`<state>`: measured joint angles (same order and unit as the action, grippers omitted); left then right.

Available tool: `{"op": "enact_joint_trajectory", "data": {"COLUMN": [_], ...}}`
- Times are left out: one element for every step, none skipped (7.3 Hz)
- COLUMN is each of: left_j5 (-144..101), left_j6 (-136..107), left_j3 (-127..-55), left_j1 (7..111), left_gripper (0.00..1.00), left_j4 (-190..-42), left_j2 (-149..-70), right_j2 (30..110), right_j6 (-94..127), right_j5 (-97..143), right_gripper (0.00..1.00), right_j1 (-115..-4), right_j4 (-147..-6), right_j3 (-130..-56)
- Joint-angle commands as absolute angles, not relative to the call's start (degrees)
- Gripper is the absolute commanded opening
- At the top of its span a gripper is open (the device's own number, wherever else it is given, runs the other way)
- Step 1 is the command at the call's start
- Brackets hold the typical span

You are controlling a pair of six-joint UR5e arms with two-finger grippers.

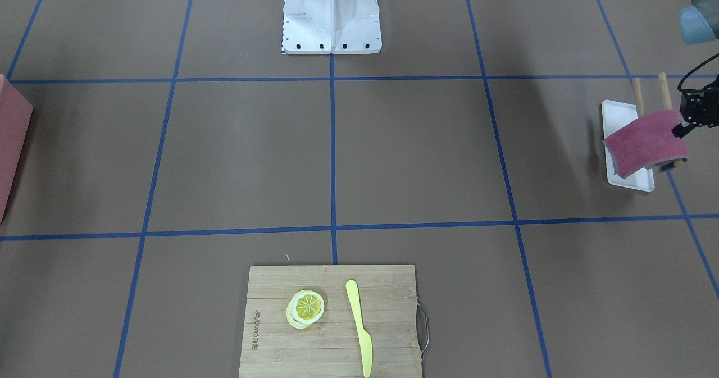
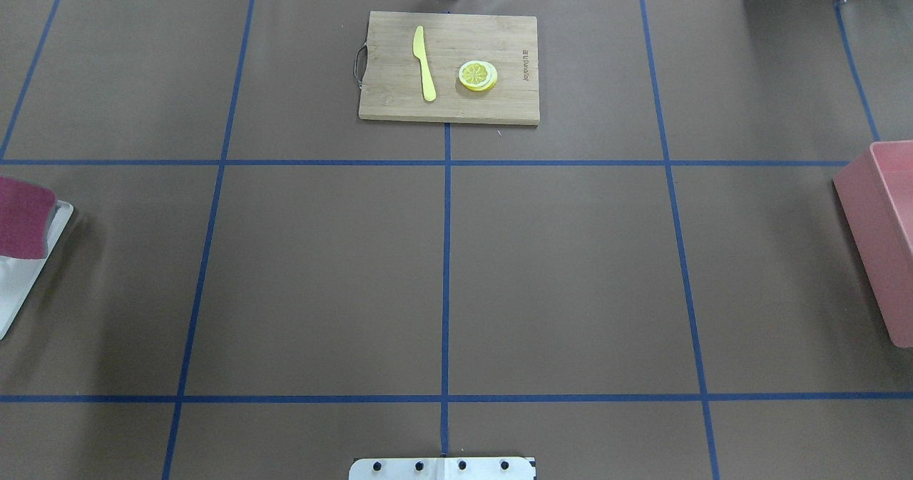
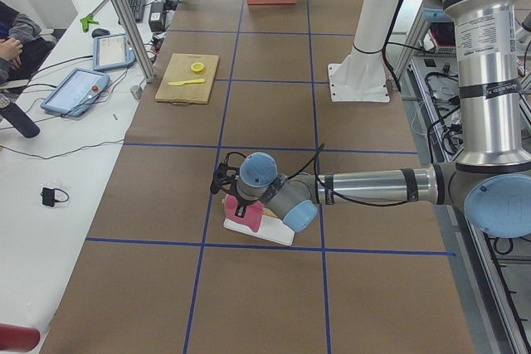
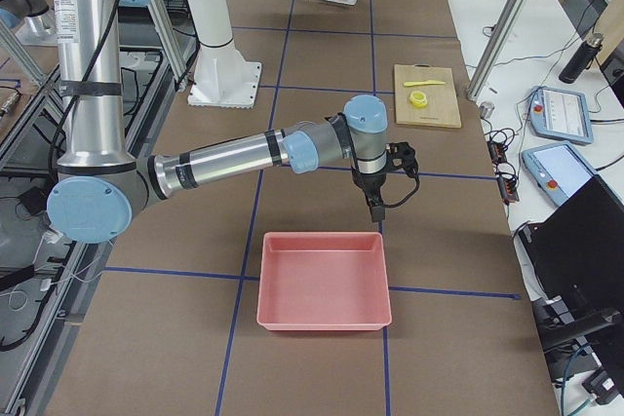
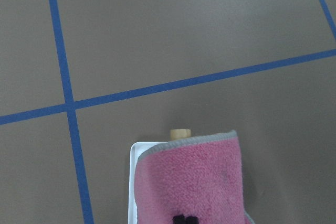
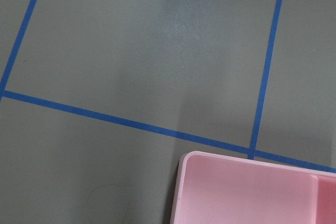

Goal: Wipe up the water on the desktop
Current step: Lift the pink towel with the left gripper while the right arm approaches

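The desktop [image 1: 421, 153] is a wide brown surface with blue tape lines; I make out no water on it. My left gripper [image 1: 678, 132] is shut on a pink cloth [image 1: 646, 142] and holds it just above a white tray [image 1: 615, 114] with two wooden rods [image 1: 638, 94]. The cloth also shows at the left edge of the overhead view [image 2: 25, 216] and in the left wrist view [image 5: 189, 182]. My right gripper [image 4: 375, 204] hangs over the desktop beside a pink bin [image 4: 322, 280]; I cannot tell whether it is open or shut.
A bamboo cutting board [image 2: 392, 102] at the far middle carries a yellow knife [image 2: 424, 63] and a lemon slice [image 2: 478, 75]. The pink bin [image 2: 881, 237] stands at the right end. The white robot base [image 1: 331, 13] is at the near middle.
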<state>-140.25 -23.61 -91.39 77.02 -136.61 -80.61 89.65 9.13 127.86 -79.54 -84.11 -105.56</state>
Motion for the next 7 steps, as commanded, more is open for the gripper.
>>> {"op": "enact_joint_trajectory", "data": {"left_j5": [-142.21,-142.12,-142.21,-141.86,-141.59,-141.24,-139.33], "left_j6": [-23.64,-23.9,-27.47,-39.08,-49.03,-56.61,-62.87], "left_j3": [-91.49,-91.49,-91.58,-92.19,-94.2,-95.52,-97.1], "left_j1": [79.71,80.93,82.25,82.27,82.18,82.09,81.39], "left_gripper": [0.0,0.0,0.0,0.0,0.0,0.0,0.0], "left_j4": [-134.84,-132.39,-130.28,-131.04,-130.96,-130.96,-130.96], "left_j2": [-82.52,-84.88,-87.16,-89.71,-92.0,-93.76,-95.35], "right_j2": [89.65,89.65,89.56,89.39,89.38,89.3,88.6], "right_j6": [9.14,9.14,9.23,9.23,9.4,9.49,10.71], "right_j5": [127.88,127.88,127.97,128.23,128.41,128.41,128.41], "right_gripper": [1.0,1.0,1.0,1.0,1.0,1.0,1.0], "right_j1": [-79.54,-79.54,-79.54,-79.54,-79.45,-78.23,-75.96], "right_j4": [-84.11,-84.11,-84.11,-83.59,-79.76,-76.85,-73.95], "right_j3": [-105.56,-105.56,-105.73,-106.17,-106.0,-106.0,-106.0]}}
